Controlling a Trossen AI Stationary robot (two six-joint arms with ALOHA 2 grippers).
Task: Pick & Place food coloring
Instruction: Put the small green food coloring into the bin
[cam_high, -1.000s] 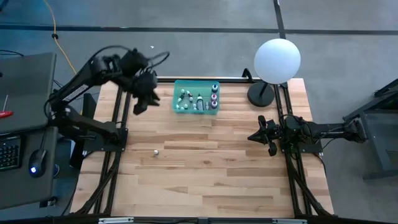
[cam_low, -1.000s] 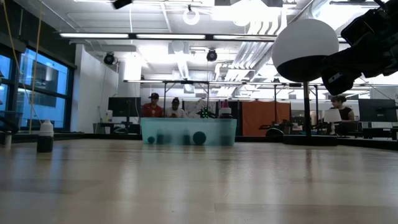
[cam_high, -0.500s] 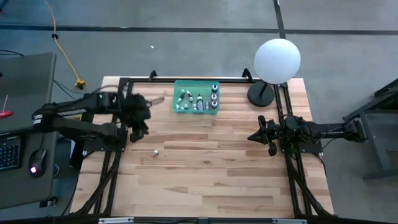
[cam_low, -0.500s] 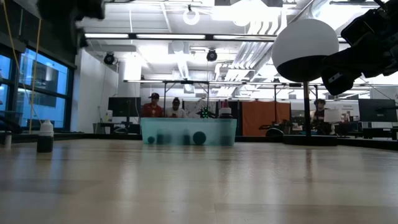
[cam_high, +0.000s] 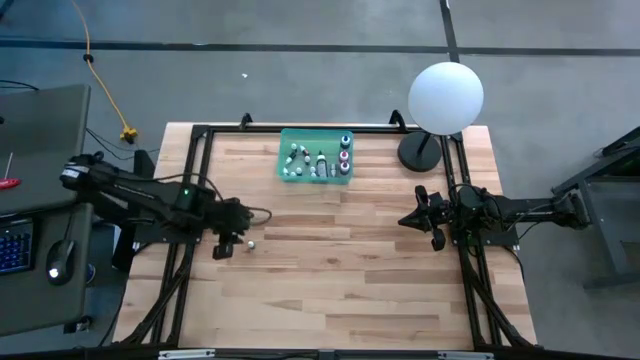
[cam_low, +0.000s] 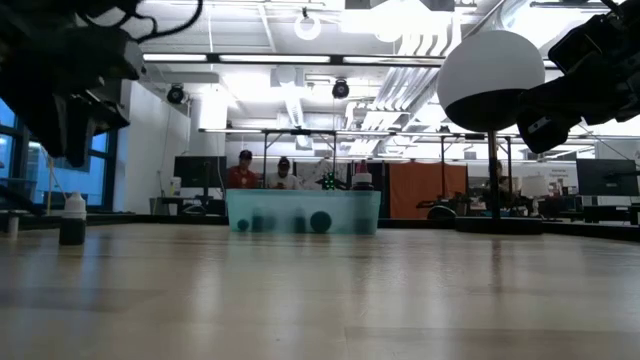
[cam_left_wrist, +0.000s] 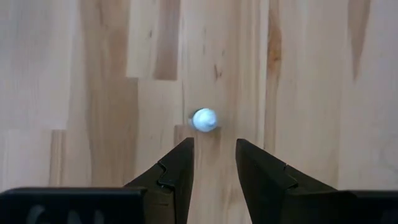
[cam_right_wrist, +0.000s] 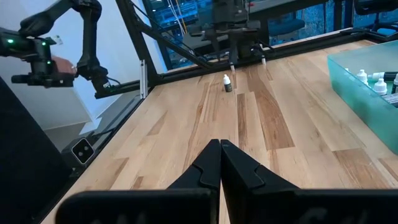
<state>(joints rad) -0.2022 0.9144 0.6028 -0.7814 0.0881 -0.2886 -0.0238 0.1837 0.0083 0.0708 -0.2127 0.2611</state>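
left gripper (cam_left_wrist: 211, 163) poised over a stray food coloring bottle (cam_left_wrist: 204, 119)
fingers spread, lined up to straddle its white cap; right gripper (cam_right_wrist: 220, 159) waits pressed together.

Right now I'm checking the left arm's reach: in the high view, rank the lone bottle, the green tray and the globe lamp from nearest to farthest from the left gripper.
1. The lone bottle, just beside the left gripper, on the bare wood.
2. The green tray, toward the table's far edge, holding the other bottles.
3. The globe lamp, at the far right corner.
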